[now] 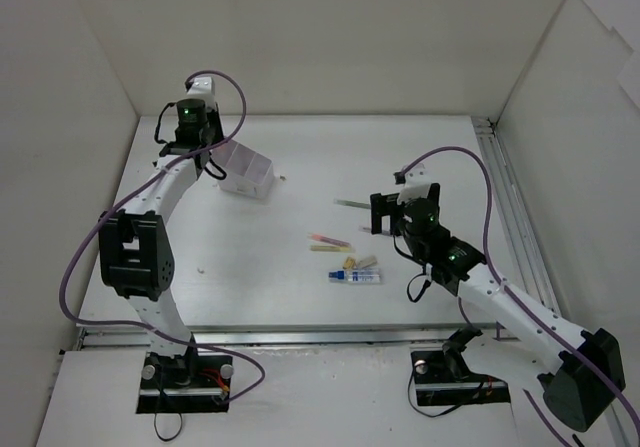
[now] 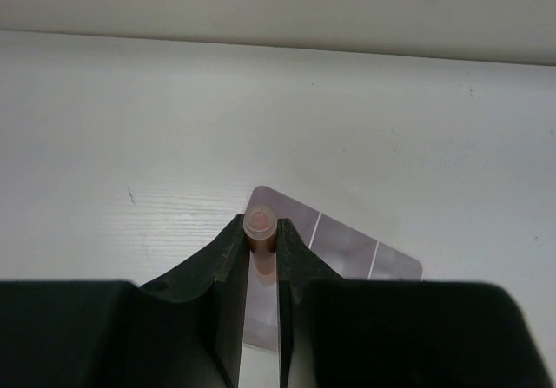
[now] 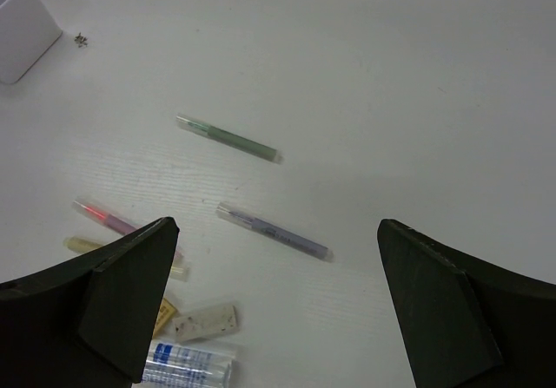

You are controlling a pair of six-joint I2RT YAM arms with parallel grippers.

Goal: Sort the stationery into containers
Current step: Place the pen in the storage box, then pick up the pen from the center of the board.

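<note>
My left gripper is shut on a reddish pen, seen end-on between the fingertips, right above the white divided box. In the top view this gripper is at the box, far left. My right gripper is open and empty, hovering over a dark purple pen. A green pen lies beyond it. A pink-red pen, a yellow pen, a tan eraser and a blue-and-white tube lie to its left.
In the top view the right gripper is mid-table, right of the pink pen, erasers and tube. A tiny dark bit lies by the box corner. White walls enclose the table.
</note>
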